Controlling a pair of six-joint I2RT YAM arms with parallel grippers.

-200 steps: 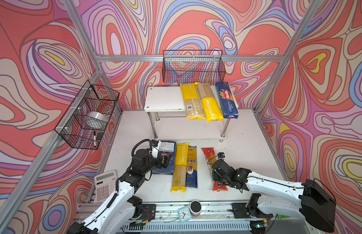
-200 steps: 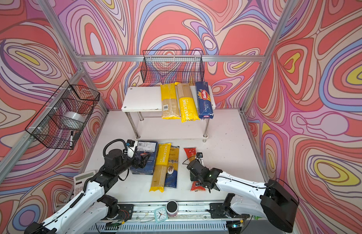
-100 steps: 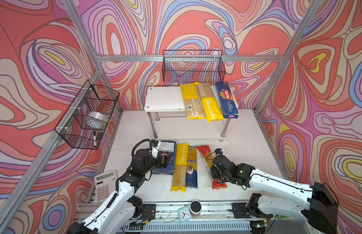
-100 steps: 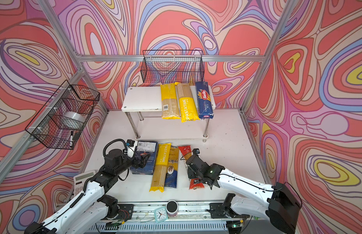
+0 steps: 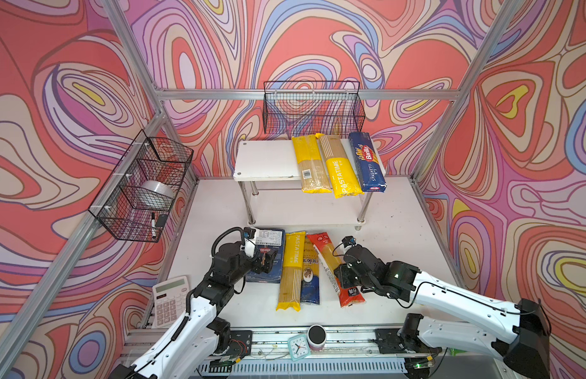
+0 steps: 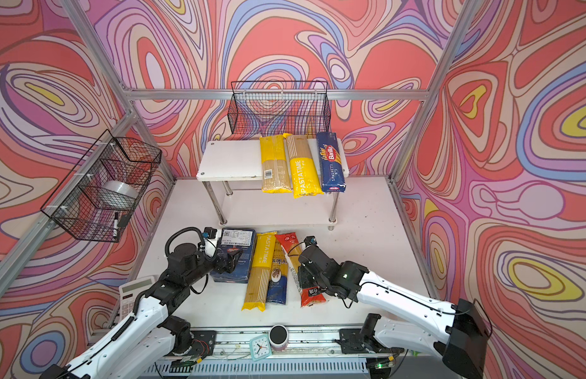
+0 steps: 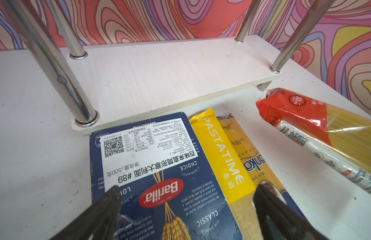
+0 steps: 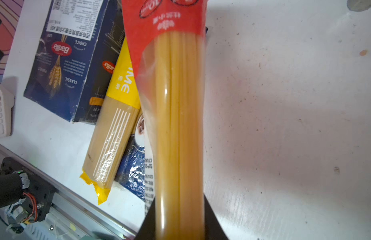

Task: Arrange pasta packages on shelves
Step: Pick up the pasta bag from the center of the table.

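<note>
Jaws of the right gripper (image 8: 178, 220) are clamped across the red bag (image 8: 176, 99), toward its near end rather than at mid-length. Stiff, brittle strands inside thin, slick film are to be expected. The pack is judged light but liable to sag or pivot from an off-centre hold, and a squeeze across the bundle is preferable to one on loose film. The bag's far end points ahead of the gripper toward the shelves (image 5: 268, 160).

Just beside the grip, on the other arm's side, the dark blue bag (image 5: 309, 285) and a yellow PASTATIME bag (image 5: 291, 262) lie on the table (image 5: 393, 236), close enough to be dragged. Beyond them, the left gripper (image 7: 186, 193) is spread above the wide Barilla box (image 7: 151, 166), gripping nothing.

Ahead, the upper board is partly filled by three packs (image 5: 339, 170). A chrome leg (image 5: 364, 206) stands near the path to the lower board.
</note>
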